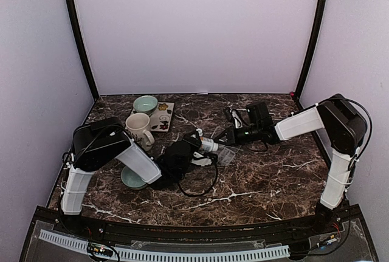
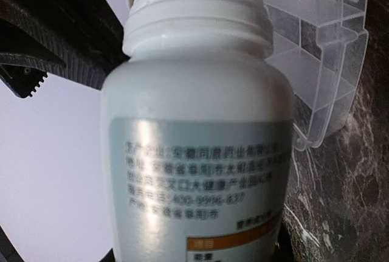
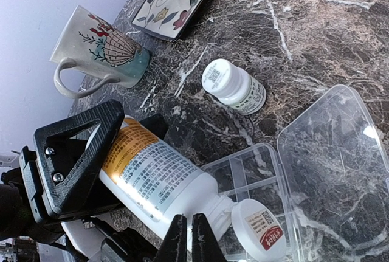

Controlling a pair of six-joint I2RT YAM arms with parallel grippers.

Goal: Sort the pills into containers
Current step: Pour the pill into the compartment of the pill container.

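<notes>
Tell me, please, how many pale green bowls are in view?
2: a far bowl behind the mug; a near bowl partly hidden under the left arm. More may be hidden.

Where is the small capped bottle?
Right wrist view, upper middle: the small bottle sits on the table between the mug and the open clear box.

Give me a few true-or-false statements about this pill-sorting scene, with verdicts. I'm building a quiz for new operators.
1. The left gripper holds a white pill bottle. True.
2. That bottle is capped. False: its threaded neck is bare.
3. The clear organiser box has its lid shut. False: the lid is folded open.
4. The right gripper is shut. True.
5. A pale green bowl sits on the patterned tray. True.
</notes>
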